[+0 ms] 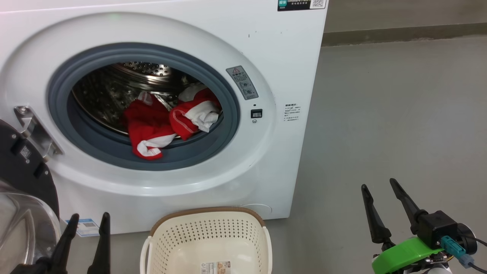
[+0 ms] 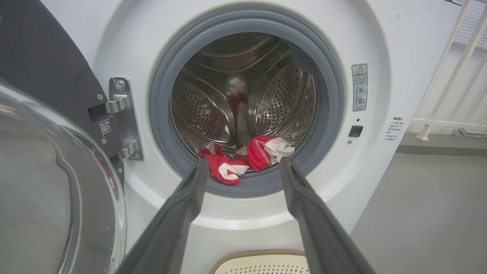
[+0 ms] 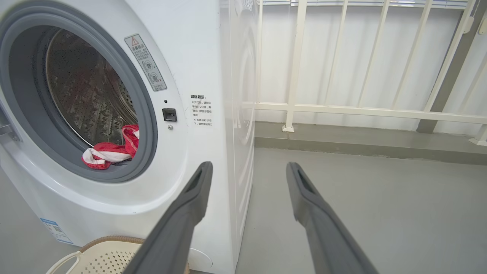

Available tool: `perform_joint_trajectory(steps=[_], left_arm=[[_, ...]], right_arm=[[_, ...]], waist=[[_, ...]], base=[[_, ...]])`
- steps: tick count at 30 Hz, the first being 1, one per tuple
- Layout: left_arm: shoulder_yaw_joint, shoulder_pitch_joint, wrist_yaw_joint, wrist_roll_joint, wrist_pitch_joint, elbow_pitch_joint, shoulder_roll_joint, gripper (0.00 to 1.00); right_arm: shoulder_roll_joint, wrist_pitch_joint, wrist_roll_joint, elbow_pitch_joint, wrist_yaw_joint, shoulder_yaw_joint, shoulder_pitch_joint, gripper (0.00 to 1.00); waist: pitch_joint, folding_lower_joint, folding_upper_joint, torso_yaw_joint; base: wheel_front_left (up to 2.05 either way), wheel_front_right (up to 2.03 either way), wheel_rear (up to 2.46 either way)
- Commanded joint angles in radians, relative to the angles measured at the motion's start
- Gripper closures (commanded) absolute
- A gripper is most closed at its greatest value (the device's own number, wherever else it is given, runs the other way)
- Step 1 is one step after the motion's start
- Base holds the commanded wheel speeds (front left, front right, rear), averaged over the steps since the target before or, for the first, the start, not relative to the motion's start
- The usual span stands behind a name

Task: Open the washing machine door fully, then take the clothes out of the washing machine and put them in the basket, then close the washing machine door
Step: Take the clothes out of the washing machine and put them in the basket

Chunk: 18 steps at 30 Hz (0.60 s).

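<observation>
— So, washing machine (image 1: 289,76) upper left, door (image 1: 23,179) swung wide at the left edge, basket (image 1: 207,213) bottom centre?
— Yes. The clothes (image 1: 152,125) sprawl left-to-right across the drum's lip, mid-frame, one end drooping outward. Both the left gripper (image 1: 89,216) and right gripper (image 1: 378,183) gape empty; I'd pinch that drooping end.

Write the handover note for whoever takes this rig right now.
Left claw: open, empty, beside the washing machine door, which is swung open leftward.
Right claw: open, empty, over the floor right of the washing machine.
Clothes lie in the drum, one piece draped over the gasket.
Basket stands empty on the floor before the machine.
Done: door opened. Left: clothes into basket, close door.
</observation>
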Motion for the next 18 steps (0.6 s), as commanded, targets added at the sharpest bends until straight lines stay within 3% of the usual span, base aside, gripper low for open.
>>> perform_joint_trajectory(steps=[1, 18], left_arm=[[0.04, -0.054, 0.0, -0.006, -0.01, -0.018, 0.028, 0.0], [0.024, -0.126, -0.003, -0.011, -0.009, 0.027, 0.029, 0.0]], right_arm=[[-0.008, -0.006, 0.003, -0.022, 0.006, 0.024, -0.038, 0.0], [-0.008, -0.006, -0.003, -0.034, 0.006, 0.029, -0.051, 0.0]], waist=[[0.001, 0.0, 0.0, 0.001], [0.057, 0.0, 0.0, 0.023]], base=[[0.0, 0.0, 0.0], [0.0, 0.0, 0.0]])
